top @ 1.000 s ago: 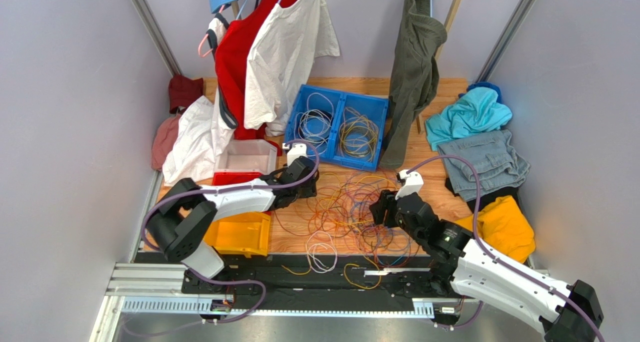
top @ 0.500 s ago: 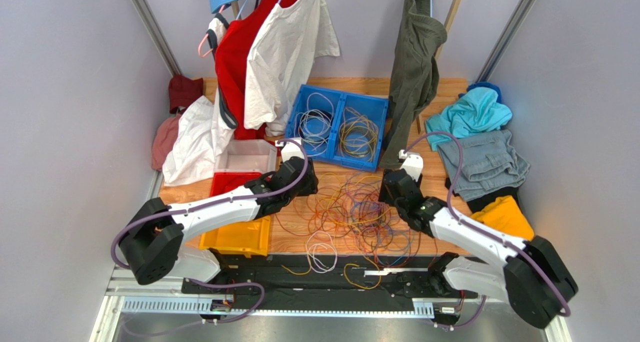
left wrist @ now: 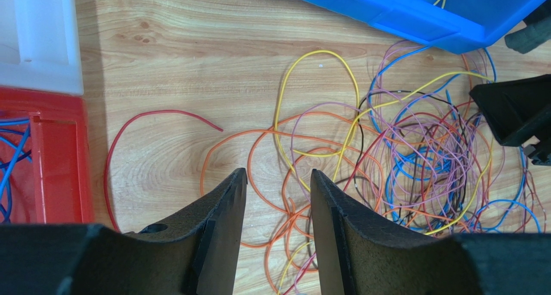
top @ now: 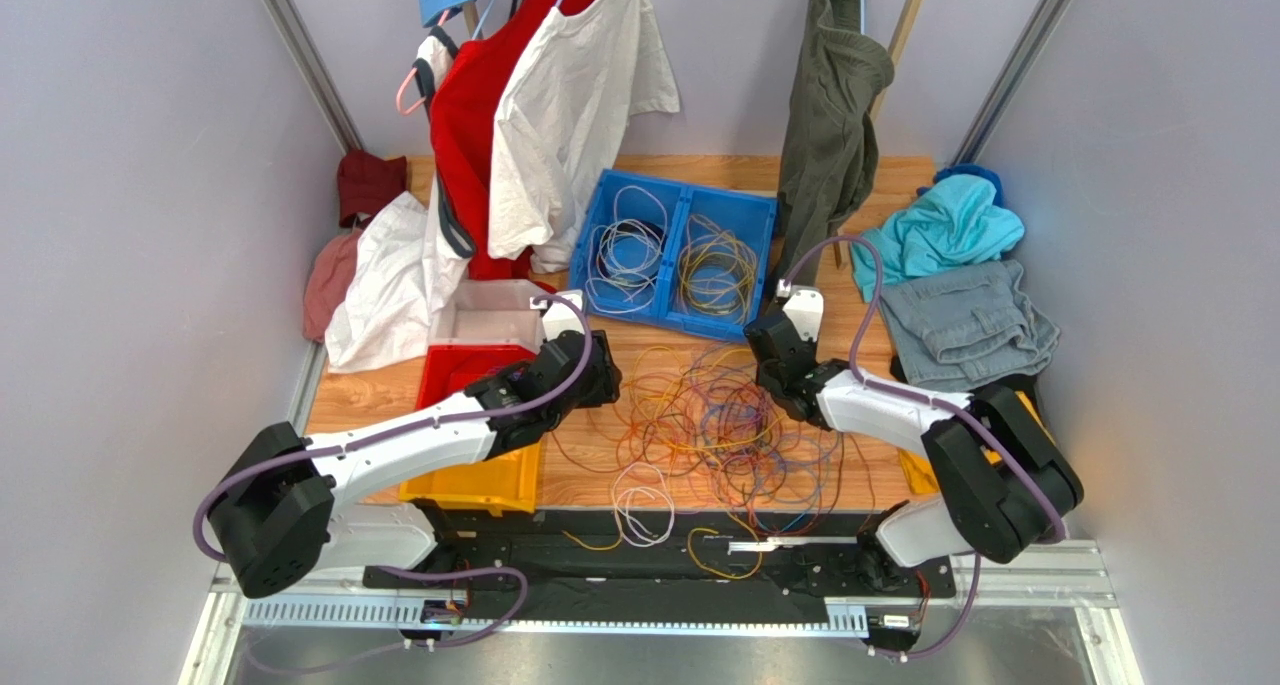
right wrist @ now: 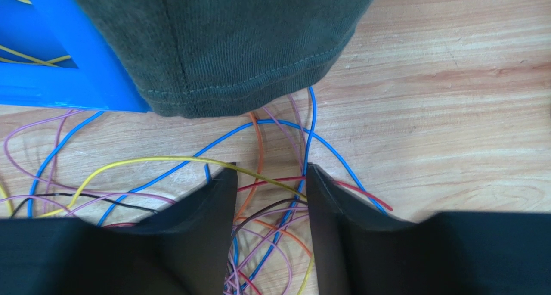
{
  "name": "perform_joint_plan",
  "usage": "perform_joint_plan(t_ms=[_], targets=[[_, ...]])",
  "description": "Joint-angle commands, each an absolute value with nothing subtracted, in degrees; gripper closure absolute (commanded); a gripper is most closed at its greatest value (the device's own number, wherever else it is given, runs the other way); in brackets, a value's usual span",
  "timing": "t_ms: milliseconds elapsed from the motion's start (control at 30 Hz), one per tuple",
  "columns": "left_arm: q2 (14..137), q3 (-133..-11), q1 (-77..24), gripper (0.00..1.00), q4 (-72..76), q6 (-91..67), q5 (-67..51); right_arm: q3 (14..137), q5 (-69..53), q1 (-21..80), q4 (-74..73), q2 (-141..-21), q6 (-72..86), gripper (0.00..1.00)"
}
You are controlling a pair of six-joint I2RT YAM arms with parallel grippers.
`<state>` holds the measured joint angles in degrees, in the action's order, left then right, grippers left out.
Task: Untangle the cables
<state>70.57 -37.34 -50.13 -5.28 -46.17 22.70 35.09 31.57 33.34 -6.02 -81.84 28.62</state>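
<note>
The cables [top: 706, 415] lie in a loose tangle of orange, purple, blue, yellow and red strands on the wooden table between both arms. My left gripper [top: 597, 370] hovers at the tangle's left edge. In the left wrist view it [left wrist: 278, 174] is open above orange loops [left wrist: 259, 179], with nothing gripped. A single red cable [left wrist: 155, 113] curves apart to the left. My right gripper [top: 771, 358] is at the tangle's far right corner. Its jaws [right wrist: 270, 172] stand open, with yellow, red and blue strands [right wrist: 311, 114] running between the fingers, none pinched.
A blue bin [top: 759, 265] behind the tangle holds coiled wires. A dark green garment [right wrist: 226, 43] hangs just ahead of my right gripper. White [top: 489, 313], red [left wrist: 58, 159] and yellow [top: 481, 483] bins sit at the left. Clothes [top: 962, 318] pile at the right. A white loop [top: 643, 505] lies near the front edge.
My right gripper has moved away from the arm bases to the tangle's far right corner, by the blue bin and green garment. My left gripper has risen a little. Both stay open.
</note>
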Motion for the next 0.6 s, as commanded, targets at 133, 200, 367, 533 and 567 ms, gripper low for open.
perform_joint_plan(t_ms=[133,200,367,533,567], targets=[[67.0,-36.5,-50.4,0.50,-5.0,-47.5,24.4,37.3,34.7,33.0,-4.0,-78.5,28.6,1.00],[65.6,-36.0,-50.4,0.51,-5.2,-47.8,24.9,36.5,34.5,34.3,-4.7,-73.2,28.4,1.00],[60.5,-34.8,-50.4,0.51,-6.0,-48.5,26.1,36.0,28.4,39.2,-8.6,-53.9,27.7,1.00],[54.0,-33.8,-50.3,0.51,-4.1,-45.7,25.3,47.3,16.2,42.1,-16.4,-40.0,25.7,1.00],[51.3,-33.1,-50.3,0.51,-2.0,-45.1,24.8,52.9,14.5,42.3,-18.3,-40.4,25.5,1.00]])
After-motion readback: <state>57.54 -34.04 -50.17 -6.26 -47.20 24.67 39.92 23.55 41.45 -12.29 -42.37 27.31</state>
